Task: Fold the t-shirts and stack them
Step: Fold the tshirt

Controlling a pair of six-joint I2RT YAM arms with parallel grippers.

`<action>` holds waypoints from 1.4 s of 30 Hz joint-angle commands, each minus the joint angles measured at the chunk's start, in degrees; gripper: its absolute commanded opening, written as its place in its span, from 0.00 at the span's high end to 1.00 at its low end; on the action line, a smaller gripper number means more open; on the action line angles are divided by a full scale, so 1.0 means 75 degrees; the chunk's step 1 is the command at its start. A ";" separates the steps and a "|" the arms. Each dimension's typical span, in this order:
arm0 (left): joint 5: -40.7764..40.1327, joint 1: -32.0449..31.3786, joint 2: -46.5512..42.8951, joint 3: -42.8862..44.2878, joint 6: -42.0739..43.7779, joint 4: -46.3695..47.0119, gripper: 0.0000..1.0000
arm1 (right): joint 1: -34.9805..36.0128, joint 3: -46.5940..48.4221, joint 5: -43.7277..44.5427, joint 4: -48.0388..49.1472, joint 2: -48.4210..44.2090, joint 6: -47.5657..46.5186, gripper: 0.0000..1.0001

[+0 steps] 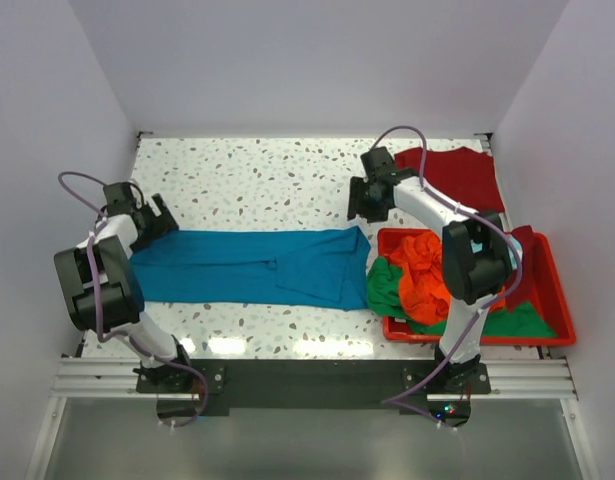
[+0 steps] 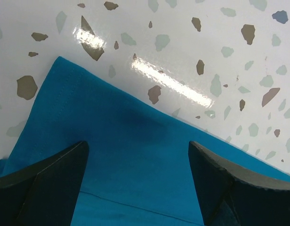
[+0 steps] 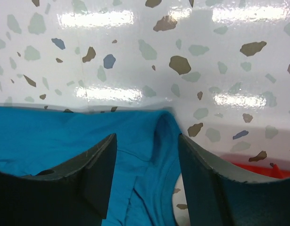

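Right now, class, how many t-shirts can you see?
6: teal shirt partly folded centre-left, dark red shirt at the far right, orange, green, dark red and pale blue shirts in the bin. More may be buried there.

We note a white bench [image 1: 267,180] with a glossy terrazzo-pattern surface, flecked grey, brown and pale green. Plain pale walls enclose it on three sides: back wall [image 1: 307,60], left wall [image 1: 37,120], right wall [image 1: 577,100]. Overhead light registers as bright streaks [image 1: 227,345] near the bench's front edge, and likewise in both wrist views. An aluminium rail [image 1: 97,380] and a black plate [image 1: 307,380] run along that edge.
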 commanded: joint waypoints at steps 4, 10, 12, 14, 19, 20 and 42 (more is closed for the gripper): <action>-0.0385 -0.0405 -0.0948 0.0582 0.0007 -0.0251 0.08 | 0.0609 0.0350 -0.0030 -0.0212 -0.0741 -0.0080 0.41; -0.0188 -0.1142 -0.1640 0.0572 -0.0191 -0.0334 0.08 | 0.1418 0.0104 -0.0429 0.0174 -0.0508 0.0481 0.41; 0.0058 -0.1295 -0.1747 0.0256 -0.0320 -0.0299 0.08 | 0.1490 0.0011 -0.0627 0.0361 -0.0215 0.0634 0.42; 0.0387 -0.1483 -0.1876 -0.0176 -0.0507 -0.0135 0.08 | 0.1537 -0.0060 -0.0710 0.0525 0.0030 0.0763 0.42; 0.0703 -0.1624 -0.1888 -0.0998 -0.0649 0.0193 0.08 | 0.1549 0.0021 -0.0652 0.0538 0.0547 0.0647 0.42; 0.0704 -0.1624 -0.1865 -0.1081 -0.0649 0.0217 0.08 | 0.1560 0.0045 -0.0652 0.0503 0.0640 0.0623 0.42; 0.0329 -0.1636 -0.2285 -0.1785 -0.0286 -0.0262 0.05 | 0.0859 0.3793 0.0579 -0.0915 0.3675 -0.0349 0.40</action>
